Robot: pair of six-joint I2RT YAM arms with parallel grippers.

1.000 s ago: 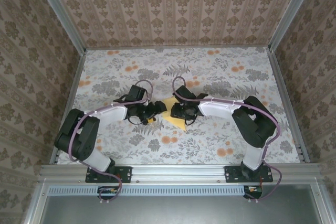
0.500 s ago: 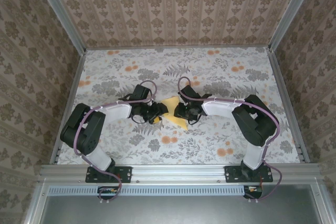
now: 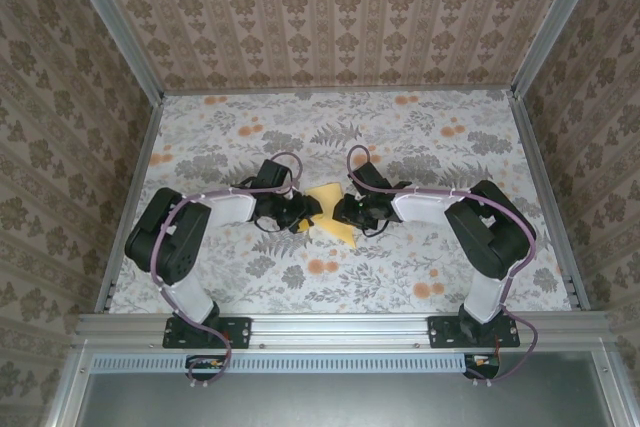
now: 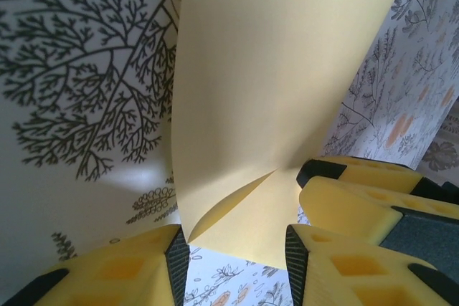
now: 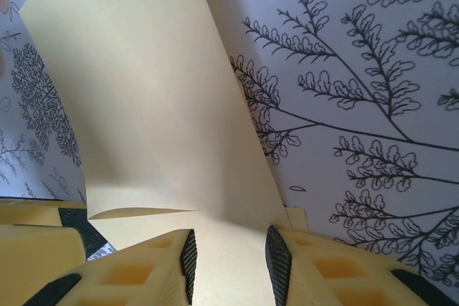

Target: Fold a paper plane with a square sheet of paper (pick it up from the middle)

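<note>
Near the middle of the worktop [image 3: 430, 147], slightly toward its near edge, the square sheet of paper [image 3: 325, 195] lies bent and partly lifted between the two arms. The left gripper [image 3: 303, 212] reaches it from the left side, and a curled edge of the sheet passes between its jaws. The right gripper [image 3: 338, 213] meets it from the right in the same way. Both pairs of jaws stand partly apart; whether they pinch the sheet, one cannot tell.

Flat table top [image 3: 440, 147], whole surface in grey-leaf, orange-flower print. Aluminium rail [image 3: 340, 325] along near edge. Centre of table: pale-yellow square paper sheet [image 3: 338, 230]. Sheet not flat: near corner down on print, rest bowed and curled upward.
</note>
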